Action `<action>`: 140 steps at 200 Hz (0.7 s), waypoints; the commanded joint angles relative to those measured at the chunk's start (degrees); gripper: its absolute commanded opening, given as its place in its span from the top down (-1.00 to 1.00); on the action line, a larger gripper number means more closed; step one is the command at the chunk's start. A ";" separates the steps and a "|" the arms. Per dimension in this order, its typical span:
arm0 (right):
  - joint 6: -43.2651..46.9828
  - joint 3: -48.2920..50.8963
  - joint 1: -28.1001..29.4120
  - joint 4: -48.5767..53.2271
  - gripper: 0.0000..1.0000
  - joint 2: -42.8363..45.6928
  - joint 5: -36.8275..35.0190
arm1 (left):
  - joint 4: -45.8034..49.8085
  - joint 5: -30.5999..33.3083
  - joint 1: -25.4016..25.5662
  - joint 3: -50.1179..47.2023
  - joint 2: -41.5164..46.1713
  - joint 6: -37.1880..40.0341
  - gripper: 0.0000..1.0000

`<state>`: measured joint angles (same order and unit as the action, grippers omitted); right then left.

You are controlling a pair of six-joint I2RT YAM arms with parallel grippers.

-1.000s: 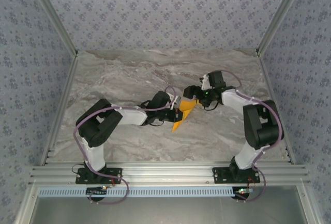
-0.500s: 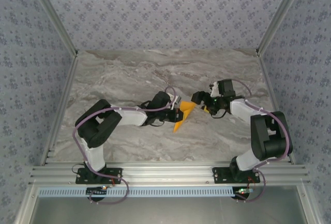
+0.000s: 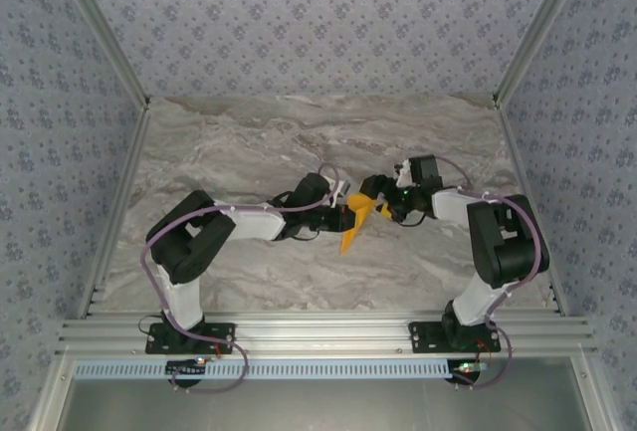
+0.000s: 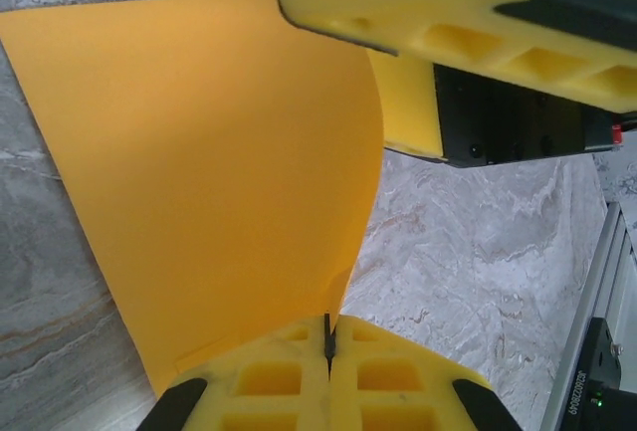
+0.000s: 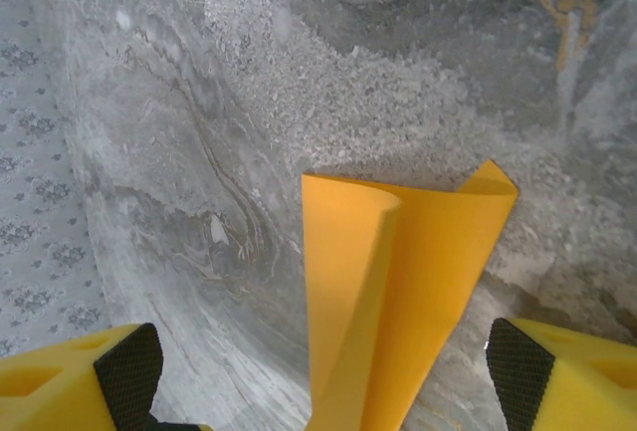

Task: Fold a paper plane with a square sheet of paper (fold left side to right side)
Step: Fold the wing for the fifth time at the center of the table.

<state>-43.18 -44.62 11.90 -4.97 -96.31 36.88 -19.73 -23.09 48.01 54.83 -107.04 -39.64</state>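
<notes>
The square sheet of paper (image 3: 353,223) is orange-yellow and stands curled up off the marble table (image 3: 249,142) near its middle. My left gripper (image 3: 342,215) is shut on the sheet's edge; in the left wrist view its yellow fingers (image 4: 299,381) pinch the paper (image 4: 199,172) at the bottom. My right gripper (image 3: 376,200) is open just right of the sheet. In the right wrist view the curled paper (image 5: 418,272) rises between its spread pads (image 5: 129,371), touching neither. One right finger (image 4: 418,3) hangs over the sheet's far edge.
Aluminium rails (image 3: 318,331) run along the near edge, and patterned walls (image 3: 318,13) close in the back and sides. Bare marble lies behind and to the left of both arms.
The right gripper drew back to the right, then came in again and now straddles the sheet's right edge. The sheet has curled up narrower. The left gripper keeps its hold.
</notes>
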 commanded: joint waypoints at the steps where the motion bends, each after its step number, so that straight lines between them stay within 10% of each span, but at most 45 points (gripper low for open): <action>1: -0.57 -2.57 0.53 -0.48 -0.78 -1.71 -0.23 | -0.61 0.33 0.47 1.99 -0.87 -0.13 1.00; 140: 5.72 -9.09 2.90 11.38 -0.78 -6.80 -6.09 | 0.12 0.60 0.51 2.32 -1.08 -0.27 1.00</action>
<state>-41.10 -51.53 14.09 -1.06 -101.34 34.65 -19.53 -23.09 48.12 55.44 -107.39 -39.77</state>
